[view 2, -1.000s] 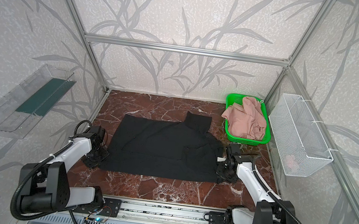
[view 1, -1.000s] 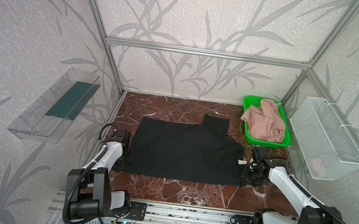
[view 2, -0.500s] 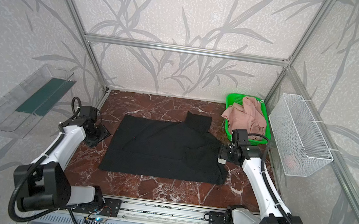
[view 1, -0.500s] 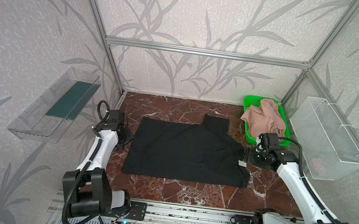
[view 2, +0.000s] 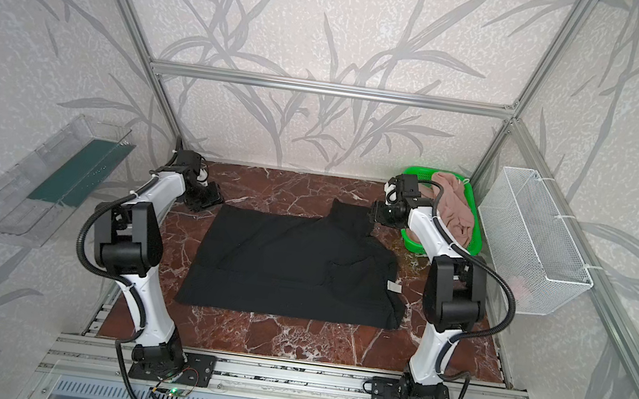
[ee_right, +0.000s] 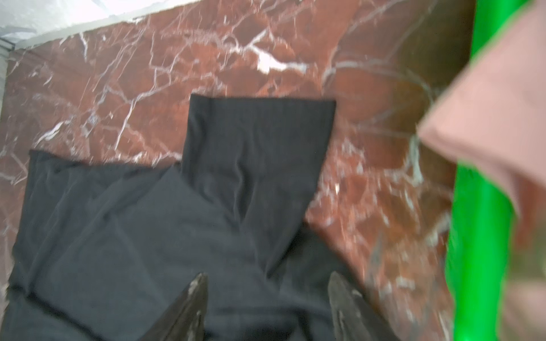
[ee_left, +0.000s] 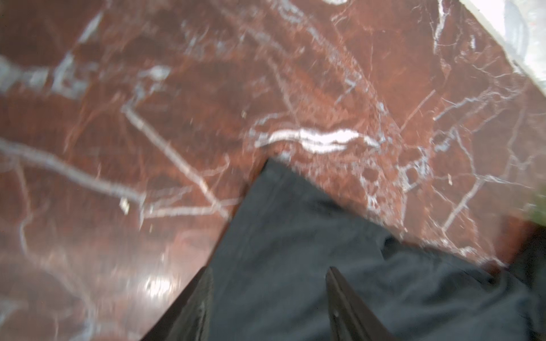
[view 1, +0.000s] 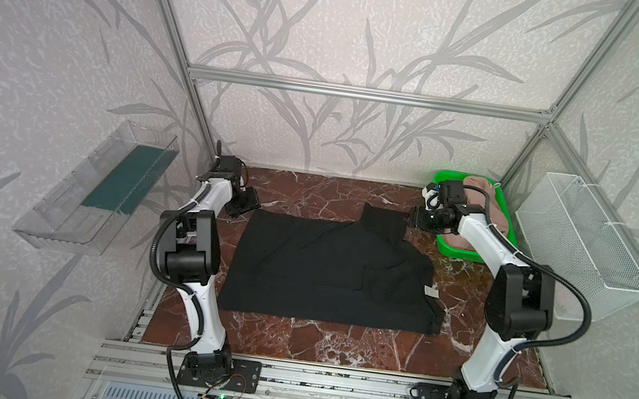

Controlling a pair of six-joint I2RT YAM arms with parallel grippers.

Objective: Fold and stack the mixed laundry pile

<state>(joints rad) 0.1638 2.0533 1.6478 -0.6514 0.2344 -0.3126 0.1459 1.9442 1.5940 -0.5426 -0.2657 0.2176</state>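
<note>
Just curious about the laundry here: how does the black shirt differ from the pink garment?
The black T-shirt lies spread flat on the marble table; the pink garment sits bunched up in the green basket. The black T-shirt covers the table's middle; the pink garment is in the far right corner. Both are soft cloth.

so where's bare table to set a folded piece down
Widest bare marble: the front strip between the near hem of the black T-shirt and the rail. Another runs behind it to the back wall. Crowded back right: green basket, pink shorts, right gripper.
</note>
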